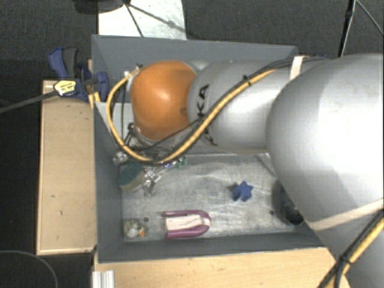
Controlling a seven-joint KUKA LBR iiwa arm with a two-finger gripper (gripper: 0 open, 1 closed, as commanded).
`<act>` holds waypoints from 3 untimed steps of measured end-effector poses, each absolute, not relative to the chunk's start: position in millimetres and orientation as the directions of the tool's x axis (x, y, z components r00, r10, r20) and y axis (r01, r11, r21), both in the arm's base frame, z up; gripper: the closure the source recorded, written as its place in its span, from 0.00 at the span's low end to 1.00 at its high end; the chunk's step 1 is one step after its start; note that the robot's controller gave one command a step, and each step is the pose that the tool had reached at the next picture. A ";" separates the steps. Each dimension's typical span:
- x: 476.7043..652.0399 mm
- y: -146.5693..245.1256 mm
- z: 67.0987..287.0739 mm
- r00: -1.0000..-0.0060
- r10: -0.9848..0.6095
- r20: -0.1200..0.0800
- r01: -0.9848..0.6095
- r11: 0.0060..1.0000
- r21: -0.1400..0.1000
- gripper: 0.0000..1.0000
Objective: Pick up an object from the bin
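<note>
My gripper (148, 183) hangs low at the left end of the bin, just beneath the orange wrist cover. Right beside it on its left lies a dark teal rounded thing (128, 175), touching or nearly touching the gripper; whether it is gripped cannot be made out. A purple and white oblong thing (186, 224) rests on the floor near the front wall, below and right of the gripper. In the front left corner sits a small speckled lump (133, 228).
A small blue star-shaped piece (242, 191) lies mid-floor to the right. A black thing (284, 206) sits by the right wall, partly under the arm. The arm and its cables cover the back half of the bin.
</note>
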State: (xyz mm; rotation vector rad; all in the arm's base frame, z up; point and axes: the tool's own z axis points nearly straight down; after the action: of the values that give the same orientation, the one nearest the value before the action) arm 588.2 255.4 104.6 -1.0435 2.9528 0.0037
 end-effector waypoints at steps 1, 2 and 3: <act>593.5 248.2 72.7 -0.650 -0.760 -0.001 -0.760 0.650 -0.006 0.00; 594.7 247.4 73.7 -0.655 -0.755 -0.002 -0.755 0.655 -0.002 0.00; 595.7 248.6 76.9 -0.659 -0.752 -0.005 -0.752 0.659 -0.001 1.00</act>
State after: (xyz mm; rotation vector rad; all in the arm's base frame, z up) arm 595.7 248.6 76.9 -1.2957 2.8561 0.0013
